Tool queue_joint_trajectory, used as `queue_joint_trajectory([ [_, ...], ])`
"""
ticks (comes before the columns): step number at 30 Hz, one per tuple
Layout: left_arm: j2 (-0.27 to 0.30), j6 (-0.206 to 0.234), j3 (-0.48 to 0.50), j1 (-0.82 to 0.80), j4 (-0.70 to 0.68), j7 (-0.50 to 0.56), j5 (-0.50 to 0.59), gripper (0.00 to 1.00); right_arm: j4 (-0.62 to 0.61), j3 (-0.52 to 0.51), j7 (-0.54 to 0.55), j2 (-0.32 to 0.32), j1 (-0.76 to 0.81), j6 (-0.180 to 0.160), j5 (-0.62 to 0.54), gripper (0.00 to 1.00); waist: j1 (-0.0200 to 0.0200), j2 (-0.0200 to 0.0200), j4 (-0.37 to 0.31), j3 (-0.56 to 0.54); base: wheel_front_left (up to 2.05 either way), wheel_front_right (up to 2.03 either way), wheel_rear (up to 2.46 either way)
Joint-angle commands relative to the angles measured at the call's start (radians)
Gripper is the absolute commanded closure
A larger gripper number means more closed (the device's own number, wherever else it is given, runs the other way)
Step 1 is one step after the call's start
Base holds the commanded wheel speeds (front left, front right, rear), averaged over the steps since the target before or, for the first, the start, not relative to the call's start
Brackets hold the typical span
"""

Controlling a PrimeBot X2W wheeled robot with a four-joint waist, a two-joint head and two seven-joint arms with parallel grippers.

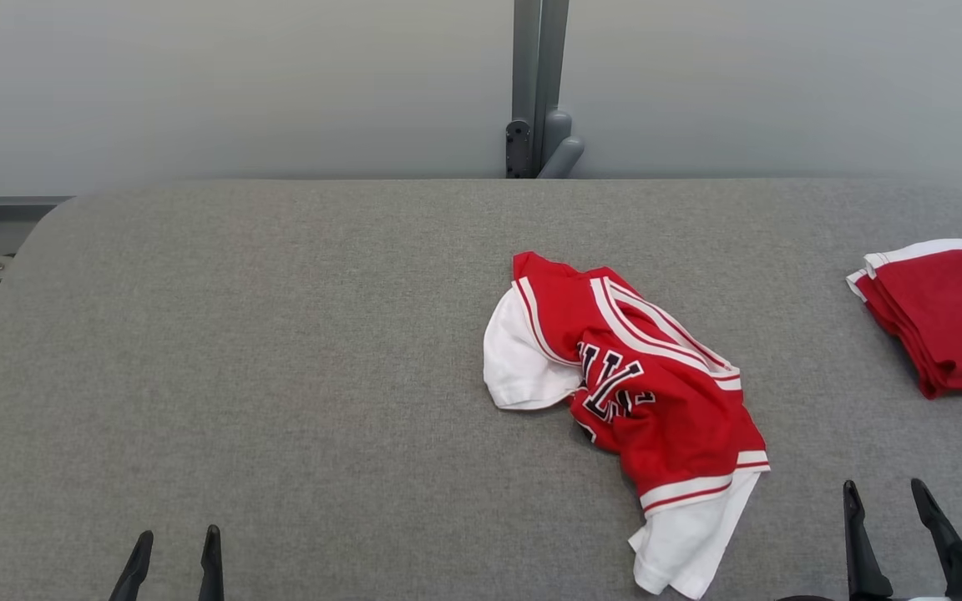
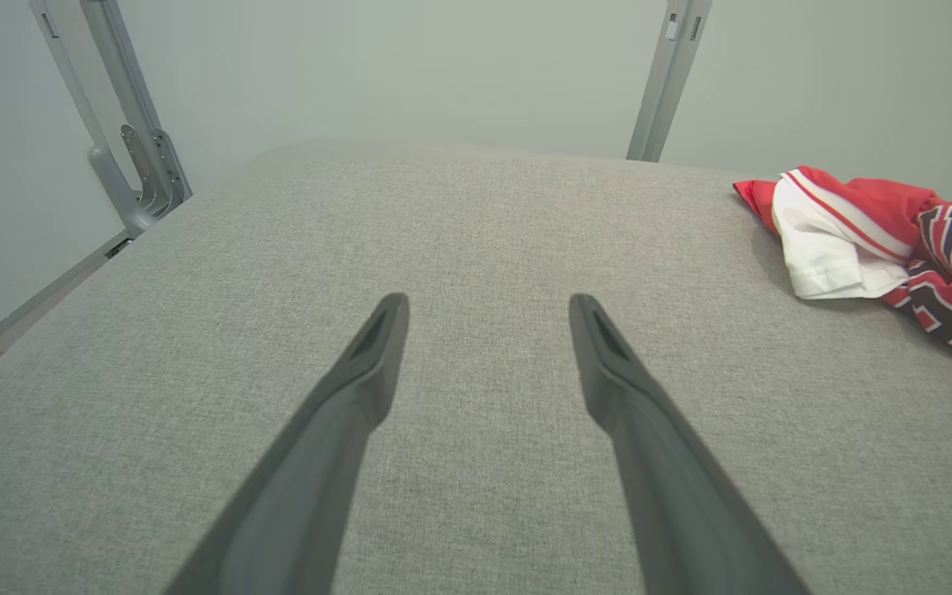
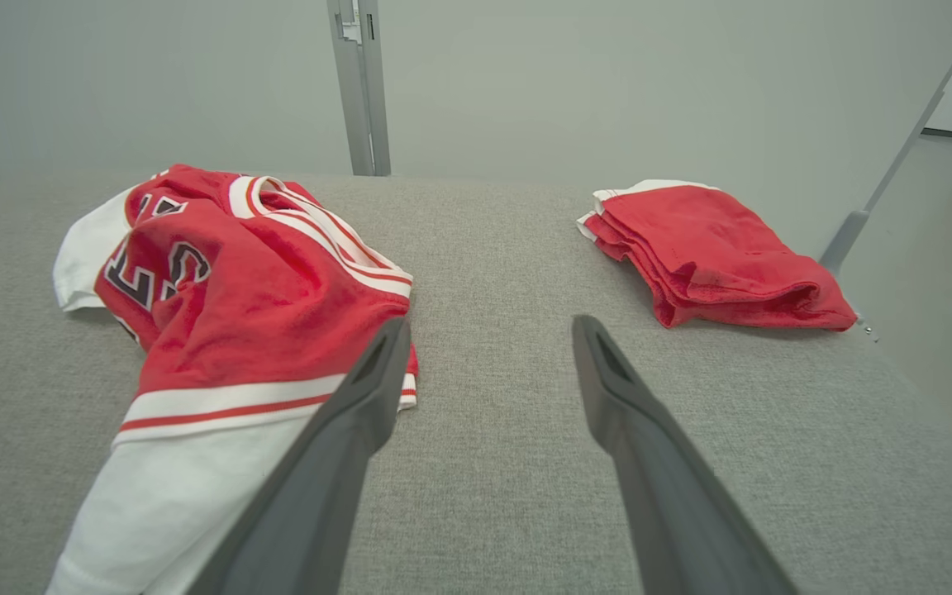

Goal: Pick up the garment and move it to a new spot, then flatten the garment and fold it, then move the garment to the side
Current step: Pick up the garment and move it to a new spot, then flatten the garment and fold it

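A crumpled red and white garment (image 1: 631,392) with dark letters lies right of the middle of the grey padded table (image 1: 281,351). It also appears at the right edge of the left wrist view as the garment (image 2: 881,240), and at the left of the right wrist view as the garment (image 3: 228,306). My left gripper (image 1: 178,542) stands open at the lower left, far from the cloth, with nothing between its fingers (image 2: 377,347). Just right of the garment's lower white end, my right gripper (image 1: 886,492) is open and empty, its fingers (image 3: 377,372) apart.
A folded red cloth with white trim (image 1: 944,317) lies at the table's right edge, also seen as the folded cloth (image 3: 716,256). A grey post and bracket (image 1: 539,100) stand behind the far edge. The table's corners are rounded; the left half is bare fabric.
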Motion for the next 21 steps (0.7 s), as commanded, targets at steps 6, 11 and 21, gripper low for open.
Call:
queue_joint_trajectory([
  [6,-0.043,-0.049,0.073,0.013,0.004,0.000,0.056,0.00,0.004,0.001,-0.003,-0.003,-0.004,-0.001,0.004,0.00,0.0001,0.0002,-0.016,0.005,0.00,0.00,0.00],
  [11,-0.063,-0.066,0.095,-0.004,0.004,0.000,0.080,0.00,0.002,0.009,-0.003,-0.004,-0.009,-0.001,0.004,0.00,0.0001,0.0002,-0.021,0.010,0.00,0.00,0.00],
  [21,-0.057,-0.074,0.054,-0.002,-0.008,0.000,0.065,0.00,-0.007,0.011,-0.003,-0.003,-0.014,-0.001,-0.006,0.00,0.0001,0.0002,-0.030,0.012,0.00,0.00,0.00],
])
